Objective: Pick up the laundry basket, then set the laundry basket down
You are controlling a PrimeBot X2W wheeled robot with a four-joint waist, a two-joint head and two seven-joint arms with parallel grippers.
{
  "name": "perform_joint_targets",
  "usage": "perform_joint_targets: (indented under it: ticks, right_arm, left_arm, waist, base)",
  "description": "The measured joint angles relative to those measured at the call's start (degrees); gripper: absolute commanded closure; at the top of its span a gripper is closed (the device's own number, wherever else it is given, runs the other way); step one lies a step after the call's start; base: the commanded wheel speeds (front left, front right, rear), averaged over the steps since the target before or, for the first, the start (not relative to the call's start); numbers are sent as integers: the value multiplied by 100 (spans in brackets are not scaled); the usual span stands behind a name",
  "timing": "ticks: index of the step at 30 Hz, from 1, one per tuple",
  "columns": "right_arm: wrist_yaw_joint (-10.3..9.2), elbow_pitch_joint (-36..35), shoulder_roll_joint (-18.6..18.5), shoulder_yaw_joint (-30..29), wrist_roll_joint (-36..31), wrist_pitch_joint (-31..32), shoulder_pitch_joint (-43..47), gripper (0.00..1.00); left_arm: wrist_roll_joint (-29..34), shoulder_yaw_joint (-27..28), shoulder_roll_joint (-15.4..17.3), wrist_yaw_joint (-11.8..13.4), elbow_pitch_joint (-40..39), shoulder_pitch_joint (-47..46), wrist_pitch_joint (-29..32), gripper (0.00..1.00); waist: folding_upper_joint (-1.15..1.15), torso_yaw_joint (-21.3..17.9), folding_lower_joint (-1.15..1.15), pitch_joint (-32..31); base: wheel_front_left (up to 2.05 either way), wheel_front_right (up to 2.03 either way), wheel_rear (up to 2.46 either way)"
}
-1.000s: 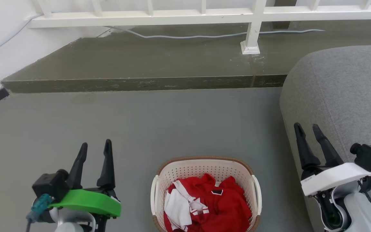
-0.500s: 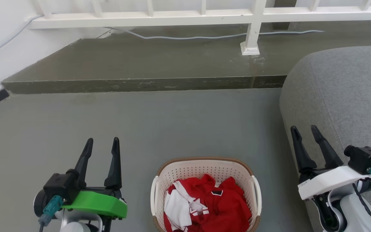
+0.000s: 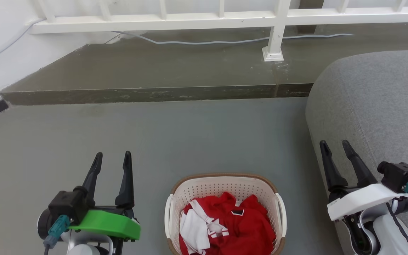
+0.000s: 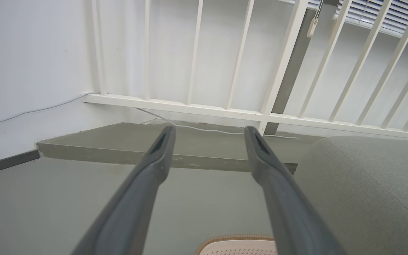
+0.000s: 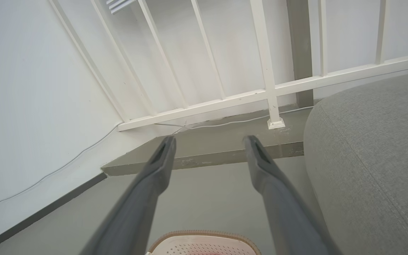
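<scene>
Head view: laundry basket (image 3: 225,185) sits between left tool (image 3: 113,154) and right tool (image 3: 334,142), both spread.

Grey floor (image 3: 175,134), white railing (image 3: 190,19), sofa (image 3: 377,102)

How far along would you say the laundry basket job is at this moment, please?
Nothing looks done: the laundry basket, with red and white clothes inside, sits on the floor. In hand: left gripper and right gripper flank it, jaws open, touching nothing. Left: grasp it, probably by the side handles, lift, then set it down.
</scene>
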Motion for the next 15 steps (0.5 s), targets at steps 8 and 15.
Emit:
perform_joint_targets:
  ticks: [8,15]
  right_arm:
    - [0,20,4,-3,-21,0,-7,0]
    - [0,18,-60,-96,-4,0,-150,0]
  left_arm:
    - [-15,-19,1,49,-48,4,-1,0]
    - [-51,-89,2,103,-110,4,-16,0]
  waist:
    - [0,-40,0,125]
    - [0,-108,0,466]
  base:
    - [0,0,0]
    - [0,0,0]
